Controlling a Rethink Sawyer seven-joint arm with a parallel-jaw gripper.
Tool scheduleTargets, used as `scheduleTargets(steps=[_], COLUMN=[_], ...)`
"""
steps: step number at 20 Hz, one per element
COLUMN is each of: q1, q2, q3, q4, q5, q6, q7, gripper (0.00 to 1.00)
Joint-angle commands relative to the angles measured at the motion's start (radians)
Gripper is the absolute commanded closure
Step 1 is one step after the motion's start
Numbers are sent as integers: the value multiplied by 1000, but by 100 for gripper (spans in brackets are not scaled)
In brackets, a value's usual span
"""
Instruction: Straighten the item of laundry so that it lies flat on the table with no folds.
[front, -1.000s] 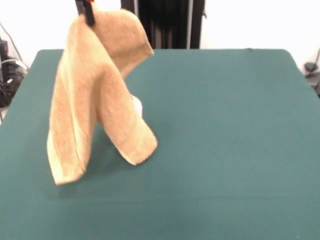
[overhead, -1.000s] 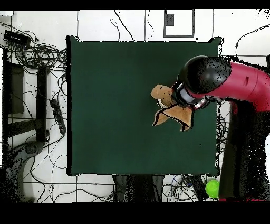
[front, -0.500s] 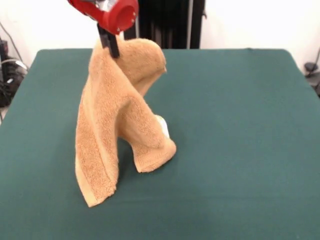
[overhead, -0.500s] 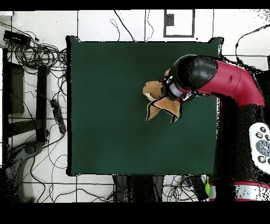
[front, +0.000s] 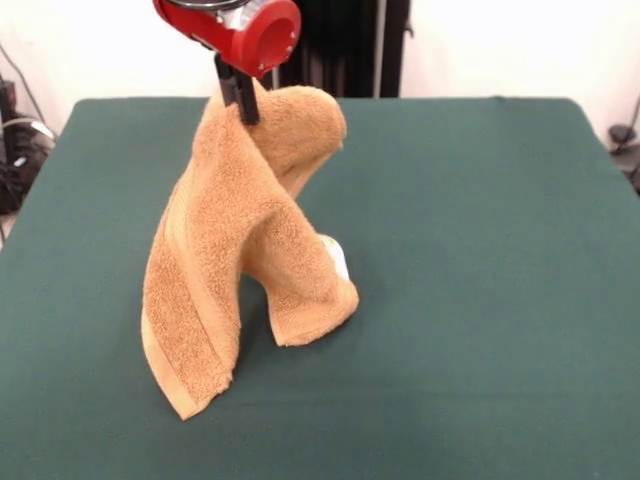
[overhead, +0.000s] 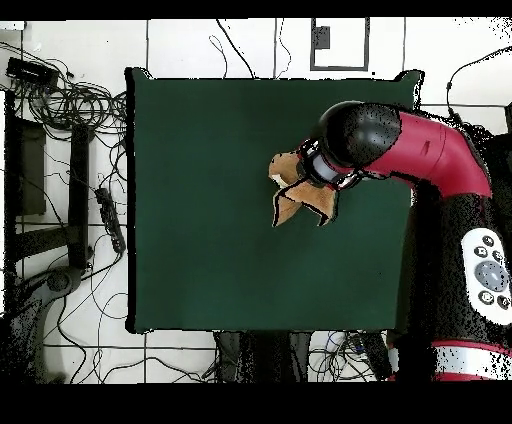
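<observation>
An orange-tan terry towel, the item of laundry (front: 235, 240), hangs in folds from my gripper (front: 240, 98), which is shut on its top edge. Its lower corners touch the dark green table (front: 480, 250), one at the front left, one curled under near the middle. A small white tag (front: 335, 256) peeks out at the right side. In the overhead view the arm covers most of the towel (overhead: 290, 195); only its left part shows, and the gripper's fingers are hidden there.
Cables and a power strip (overhead: 108, 220) lie on the floor left of the table in the overhead view. The table's edges (overhead: 130, 200) are far from the towel.
The gripper has carried the towel from the table's left side toward the middle and lowered it, so the hanging corners now rest on the table.
</observation>
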Motion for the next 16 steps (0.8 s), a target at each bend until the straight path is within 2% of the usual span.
scheduleTargets(steps=[1, 12, 16], q1=[28, -15, -32], q2=[-32, -92, -113], q3=[70, 52, 61], q4=[130, 194, 232], q5=[13, -67, -76], q6=[-8, 39, 18], q7=[-72, -205, -204], gripper=[100, 100, 100])
